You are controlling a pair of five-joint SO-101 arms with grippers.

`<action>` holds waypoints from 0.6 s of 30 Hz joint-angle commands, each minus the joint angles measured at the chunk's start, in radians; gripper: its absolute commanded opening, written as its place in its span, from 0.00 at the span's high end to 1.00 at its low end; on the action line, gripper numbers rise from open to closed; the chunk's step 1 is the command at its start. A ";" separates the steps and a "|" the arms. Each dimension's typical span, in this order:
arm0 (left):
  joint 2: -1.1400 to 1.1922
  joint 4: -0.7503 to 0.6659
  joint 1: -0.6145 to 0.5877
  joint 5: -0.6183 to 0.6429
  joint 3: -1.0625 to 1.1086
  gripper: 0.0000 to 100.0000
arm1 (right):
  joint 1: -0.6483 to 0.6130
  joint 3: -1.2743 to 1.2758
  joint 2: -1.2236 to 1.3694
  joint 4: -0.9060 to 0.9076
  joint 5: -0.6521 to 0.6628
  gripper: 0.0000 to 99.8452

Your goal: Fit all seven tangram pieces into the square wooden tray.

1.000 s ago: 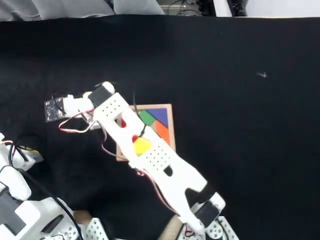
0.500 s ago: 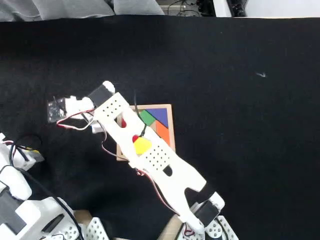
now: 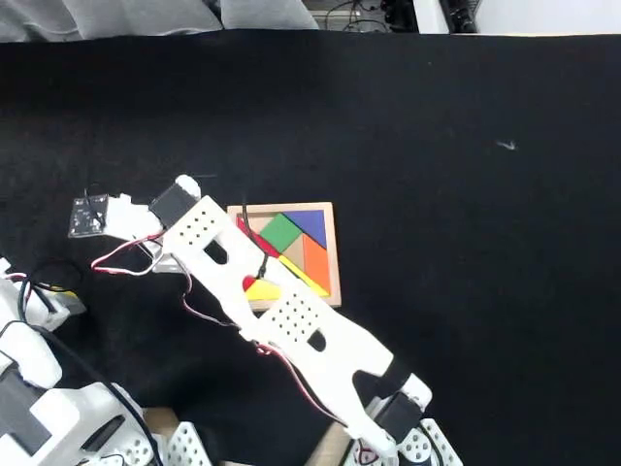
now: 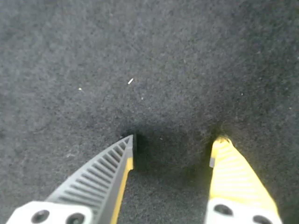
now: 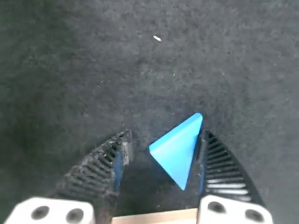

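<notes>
My right hand [image 5: 166, 135] hangs low over the black cloth [image 5: 224, 56] with its fingers [image 5: 100, 170] apart. The small blue triangle [image 5: 177, 149] lies flat between them. One edge of it touches one finger and there is a gap to the other, so nothing is clamped yet. I judge this to be the pick-up step for this piece: I am placed around it but have not taken hold.

The next move is to close on it. It sits off-centre and its sides slant, so the closing finger will likely push or turn it before the grip bites. A slow squeeze would suit, then a lift clear of the cloth.

Farther off, in the high view, my right arm [image 3: 291, 320] lies across one side of the wooden tray [image 3: 336, 243]. The open part of the tray holds a green piece [image 3: 281, 231], a dark blue piece [image 3: 312, 223] and an orange piece [image 3: 316, 257], with red and yellow pieces [image 3: 291, 275] showing beside my arm. The arm hides some of the tray, but I can see a free gap between the green, orange and yellow pieces. The triangle will need carrying over and turning to match that gap.

My left hand [image 4: 175, 139] is off to the side, fingers spread, with nothing but cloth between them.
</notes>
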 commanded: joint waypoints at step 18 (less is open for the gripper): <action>0.005 -0.017 -0.019 0.006 0.007 0.73 | 0.055 0.021 -0.008 -0.014 0.048 0.89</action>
